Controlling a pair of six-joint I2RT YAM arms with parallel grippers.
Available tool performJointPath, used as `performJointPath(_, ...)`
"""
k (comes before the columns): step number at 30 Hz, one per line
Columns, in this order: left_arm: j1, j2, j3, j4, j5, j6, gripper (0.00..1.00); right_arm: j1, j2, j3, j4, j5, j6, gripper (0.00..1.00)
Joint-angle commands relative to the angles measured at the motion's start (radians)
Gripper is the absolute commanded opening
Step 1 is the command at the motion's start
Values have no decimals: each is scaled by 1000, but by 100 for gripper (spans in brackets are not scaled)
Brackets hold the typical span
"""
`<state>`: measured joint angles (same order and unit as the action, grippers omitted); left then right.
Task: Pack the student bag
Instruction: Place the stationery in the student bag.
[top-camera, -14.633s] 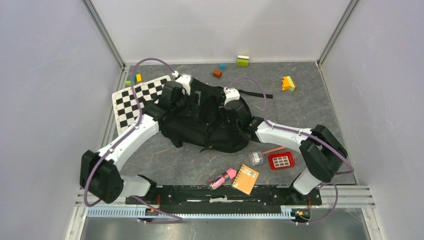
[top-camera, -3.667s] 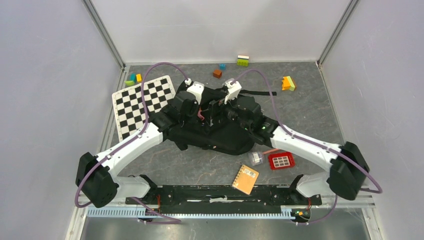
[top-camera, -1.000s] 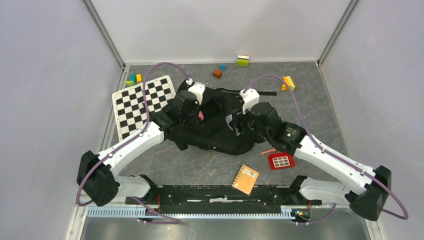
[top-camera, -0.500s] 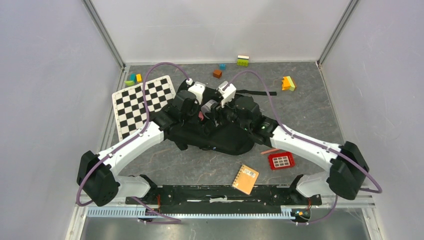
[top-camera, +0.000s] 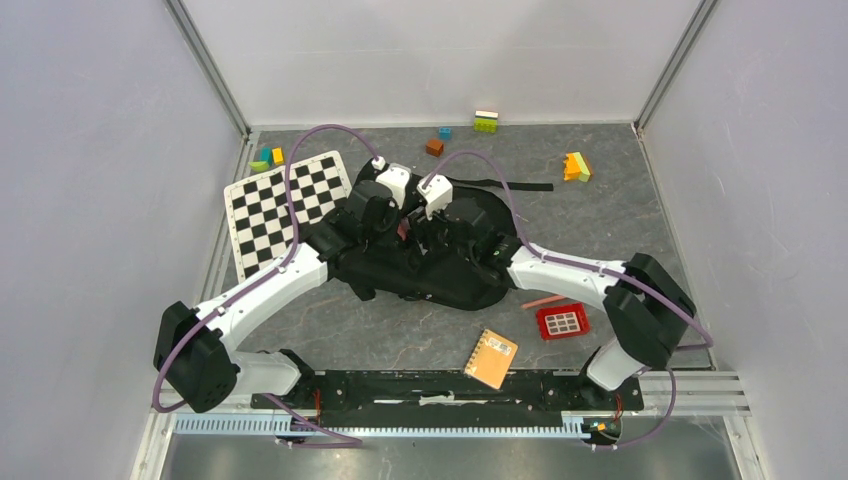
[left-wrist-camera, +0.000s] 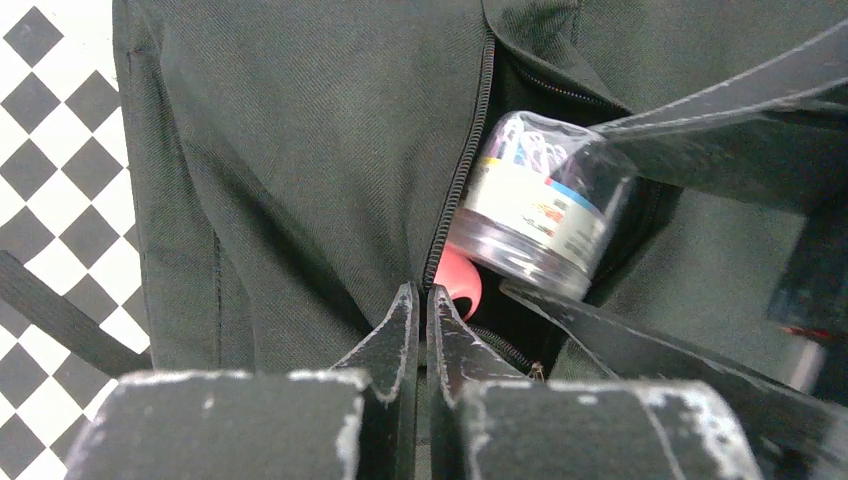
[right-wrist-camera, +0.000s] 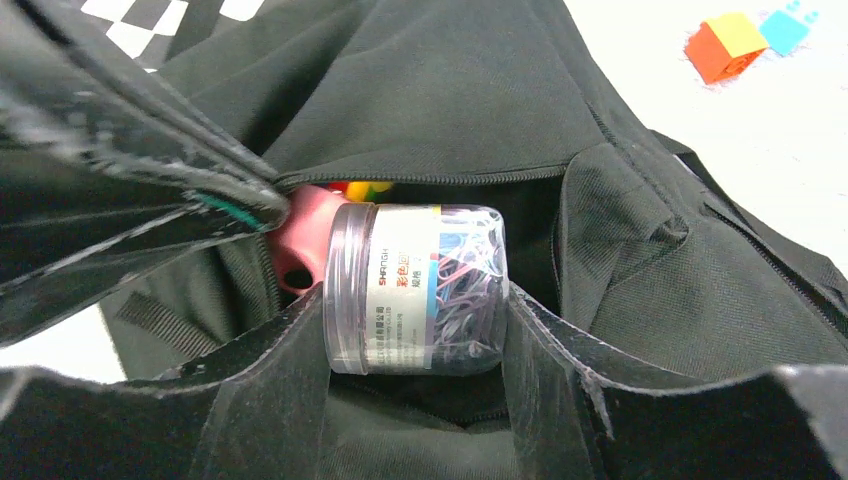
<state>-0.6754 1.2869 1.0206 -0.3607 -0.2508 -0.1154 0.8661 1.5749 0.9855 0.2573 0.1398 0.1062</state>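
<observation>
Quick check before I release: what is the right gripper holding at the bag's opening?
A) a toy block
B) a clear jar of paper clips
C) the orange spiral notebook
B: in the right wrist view, the right gripper clamps a clear jar of paper clips between its fingers at the open pocket of the student bag. The orange spiral notebook lies outside the bag.

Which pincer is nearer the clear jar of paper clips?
Right. The right pincer grips the clear round plastic jar of paper clips at the opening of the black fabric backpack; the left pincer pinches the zip edge beside it.
</observation>
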Motion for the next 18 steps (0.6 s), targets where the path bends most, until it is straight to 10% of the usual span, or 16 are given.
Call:
performJointPath(1, 0, -44, 19, 42, 32, -44, 2, 1, 46, 12, 176, 92, -26, 45)
performJointPath(18, 0, -23, 21, 41, 45, -50, 2, -11, 292, 21, 596, 94, -37, 54)
